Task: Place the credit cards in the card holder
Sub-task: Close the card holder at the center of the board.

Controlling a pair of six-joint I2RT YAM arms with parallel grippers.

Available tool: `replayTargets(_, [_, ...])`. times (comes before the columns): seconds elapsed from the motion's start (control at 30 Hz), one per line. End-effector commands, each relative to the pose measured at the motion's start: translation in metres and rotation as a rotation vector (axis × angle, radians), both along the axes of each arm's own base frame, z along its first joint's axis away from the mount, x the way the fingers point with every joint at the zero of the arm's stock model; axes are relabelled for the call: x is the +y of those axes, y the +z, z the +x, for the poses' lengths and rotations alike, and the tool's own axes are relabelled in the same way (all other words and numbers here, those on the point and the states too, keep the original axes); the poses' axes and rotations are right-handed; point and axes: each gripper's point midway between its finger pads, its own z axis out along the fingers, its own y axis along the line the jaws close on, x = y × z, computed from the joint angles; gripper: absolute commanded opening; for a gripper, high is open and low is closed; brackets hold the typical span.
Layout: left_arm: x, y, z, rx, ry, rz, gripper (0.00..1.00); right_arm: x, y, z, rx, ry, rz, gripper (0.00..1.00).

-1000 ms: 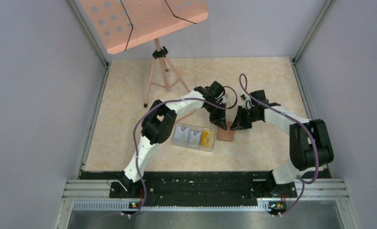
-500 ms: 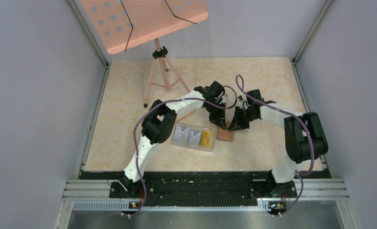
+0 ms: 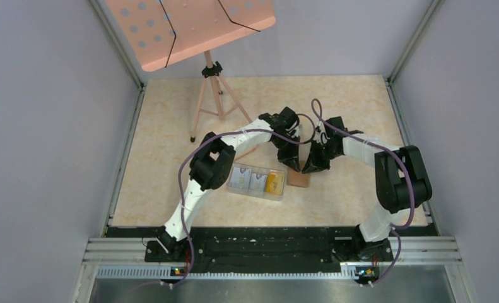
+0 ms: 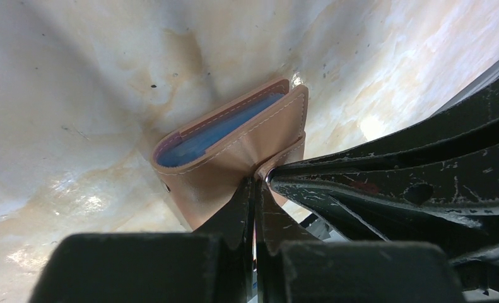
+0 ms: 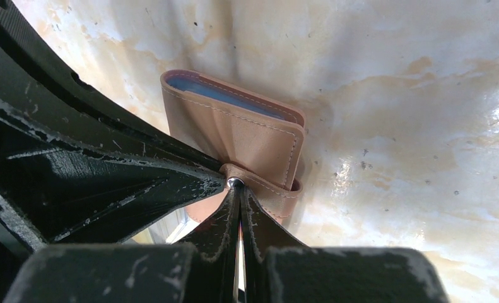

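Card holder (image 4: 231,158), tan leather, bluish plastic sleeves inside; left claw (image 4: 254,189) and right claw (image 5: 236,189) pinch it.

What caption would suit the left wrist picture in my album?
The left gripper and right gripper pinch the front of the tan card holder, bluish plastic sleeves inside.
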Motion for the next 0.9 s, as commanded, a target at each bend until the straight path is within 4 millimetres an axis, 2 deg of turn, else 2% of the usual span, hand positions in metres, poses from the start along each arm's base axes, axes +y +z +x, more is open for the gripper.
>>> replayTargets(0.0, [0.004,-0.026,-0.020,0.023,-0.052,0.090,0.00,-0.040,-0.049,-0.029,0.137,-0.003,-0.259,0.00])
replayTargets(0.17, [0.007,-0.032,-0.027,0.037,-0.063,0.117,0.00,-0.044,-0.059,-0.042,0.198,0.021,-0.283,0.00])
replayTargets(0.23, [0.005,-0.029,-0.026,0.026,-0.067,0.105,0.00,-0.036,-0.054,-0.039,0.169,0.045,-0.231,0.00])
replayTargets(0.3, [0.002,-0.024,-0.023,0.007,-0.071,0.085,0.00,-0.025,-0.041,-0.029,0.109,0.061,-0.165,0.00])
replayTargets(0.43, [-0.002,-0.010,-0.017,-0.040,-0.071,0.054,0.00,-0.005,0.000,-0.004,-0.041,0.059,-0.052,0.00])
replayTargets(0.53, [-0.004,-0.006,-0.015,-0.051,-0.070,0.044,0.00,0.002,0.025,0.011,-0.125,0.051,-0.009,0.00])
replayTargets(0.6, [-0.004,-0.005,-0.014,-0.054,-0.067,0.041,0.00,0.003,0.033,0.018,-0.153,0.046,-0.005,0.00])
replayTargets(0.87, [-0.006,0.013,-0.008,-0.093,-0.057,0.013,0.00,0.000,0.024,0.015,-0.127,0.046,-0.027,0.00])
